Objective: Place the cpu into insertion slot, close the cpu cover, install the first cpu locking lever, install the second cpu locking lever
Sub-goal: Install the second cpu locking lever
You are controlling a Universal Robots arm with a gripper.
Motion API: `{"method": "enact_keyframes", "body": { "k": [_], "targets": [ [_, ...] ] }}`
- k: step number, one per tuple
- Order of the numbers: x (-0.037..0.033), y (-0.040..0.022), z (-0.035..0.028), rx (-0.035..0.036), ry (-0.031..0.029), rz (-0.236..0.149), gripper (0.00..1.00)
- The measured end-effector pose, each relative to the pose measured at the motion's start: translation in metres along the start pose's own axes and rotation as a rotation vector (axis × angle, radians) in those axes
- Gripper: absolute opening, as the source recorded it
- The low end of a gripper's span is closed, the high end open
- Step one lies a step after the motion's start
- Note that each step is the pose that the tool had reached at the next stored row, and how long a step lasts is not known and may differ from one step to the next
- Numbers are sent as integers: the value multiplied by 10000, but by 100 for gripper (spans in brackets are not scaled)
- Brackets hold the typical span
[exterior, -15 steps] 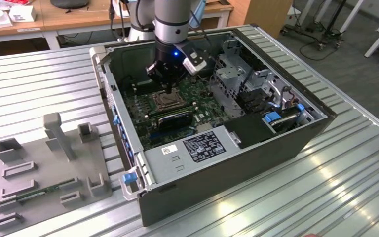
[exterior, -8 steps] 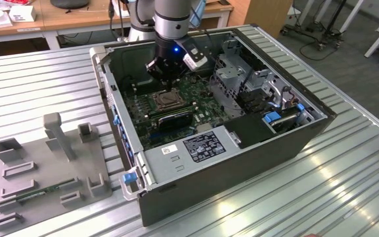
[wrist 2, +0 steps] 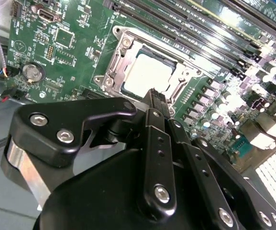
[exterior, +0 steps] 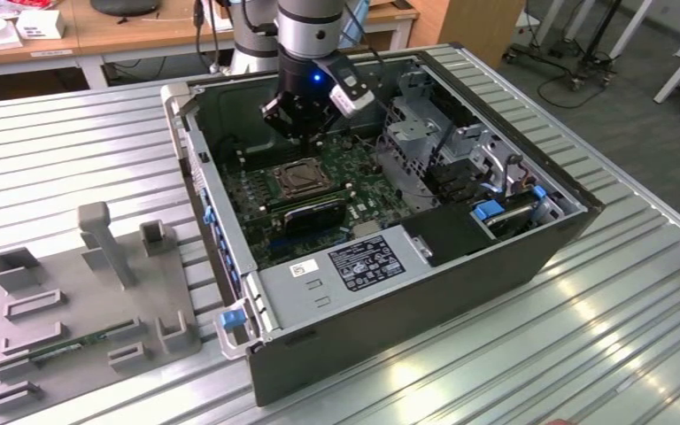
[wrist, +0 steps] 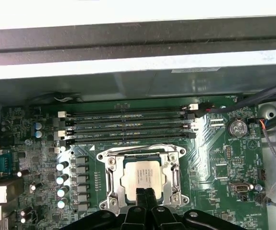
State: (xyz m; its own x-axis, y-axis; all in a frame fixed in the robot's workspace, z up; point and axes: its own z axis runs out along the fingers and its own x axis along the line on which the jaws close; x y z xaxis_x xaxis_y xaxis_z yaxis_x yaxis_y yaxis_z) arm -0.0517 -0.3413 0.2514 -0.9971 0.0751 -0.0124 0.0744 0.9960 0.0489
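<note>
Tool (wrist: 146, 197) — fingers together, gripping nothing, poised just above the socket; chip (wrist: 142, 175) seated flat in the slot (wrist: 110, 163), cover (wrist: 175, 173) folded down around it — held ready for clamping.

Gripper (exterior: 298, 124) hangs above insertion slot (exterior: 297, 180) inside open case (exterior: 435, 266); approach from above unobstructed; memory slots (wrist: 126, 125) run just beside one socket edge; row of capacitors (wrist: 61, 179) flanks another; metal drive cage (exterior: 417, 142) stands tall toward the exterior view's right; case wall (exterior: 204, 186) bounds the left.
</note>
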Motion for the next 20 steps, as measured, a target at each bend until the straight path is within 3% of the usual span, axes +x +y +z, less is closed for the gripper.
{"method": "enact_keyframes", "body": {
  "k": [4,12,16,20],
  "targets": [
    [0,1,-34,0,0,0,11],
    [0,1,-35,0,1,0,11],
    [-3,-32,-38,-52,4,1,11],
    [-6,-79,-39,-60,5,0,11]
  ]
}}
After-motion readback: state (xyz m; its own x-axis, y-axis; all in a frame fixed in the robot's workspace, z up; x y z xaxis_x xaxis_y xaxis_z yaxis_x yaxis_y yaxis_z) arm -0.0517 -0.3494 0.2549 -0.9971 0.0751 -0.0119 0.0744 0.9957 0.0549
